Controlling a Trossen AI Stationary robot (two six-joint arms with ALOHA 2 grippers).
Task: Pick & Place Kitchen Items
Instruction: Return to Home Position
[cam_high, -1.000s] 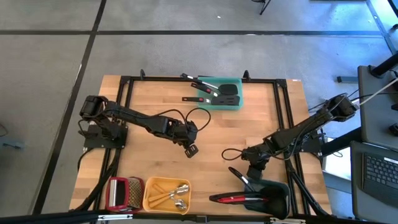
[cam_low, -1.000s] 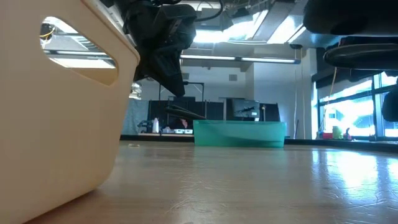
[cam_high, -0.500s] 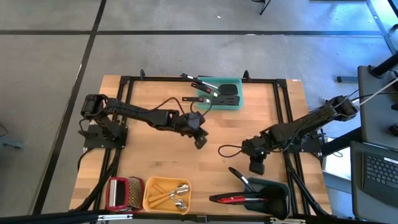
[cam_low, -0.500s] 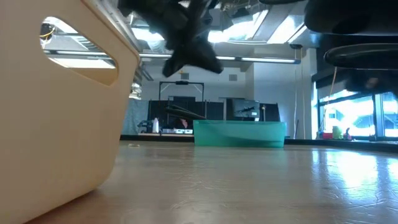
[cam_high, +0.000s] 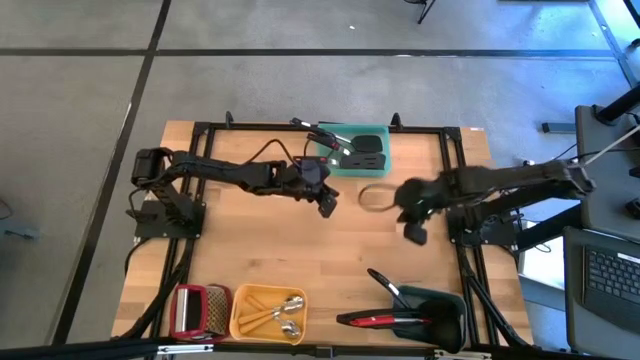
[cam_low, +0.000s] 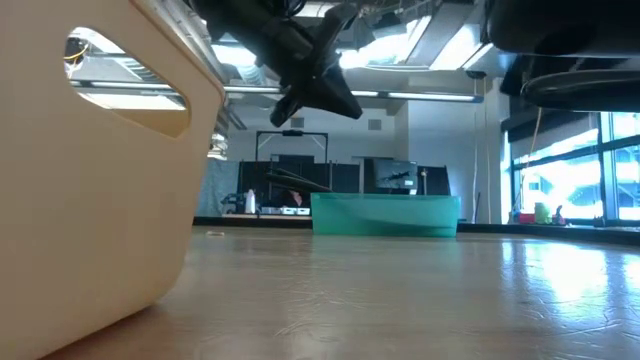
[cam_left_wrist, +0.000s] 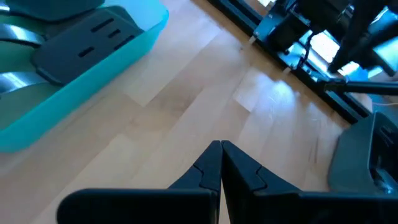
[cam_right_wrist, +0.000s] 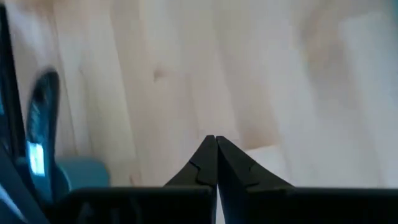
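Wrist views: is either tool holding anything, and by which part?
Nothing is held. The left tool is shut and empty, and the right tool is shut and empty too.

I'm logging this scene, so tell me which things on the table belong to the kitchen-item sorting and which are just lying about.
Job: black spatulas, wooden spoons, metal spoons, red spoon.
Lying about: red-framed grater; teal tray, yellow tray, dark tray (containers only).

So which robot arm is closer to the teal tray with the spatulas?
Left. The left arm's fingers hang just in front of the teal rectangular plastic tray's left corner; the right arm's fingers are farther off, past its right side and further forward.
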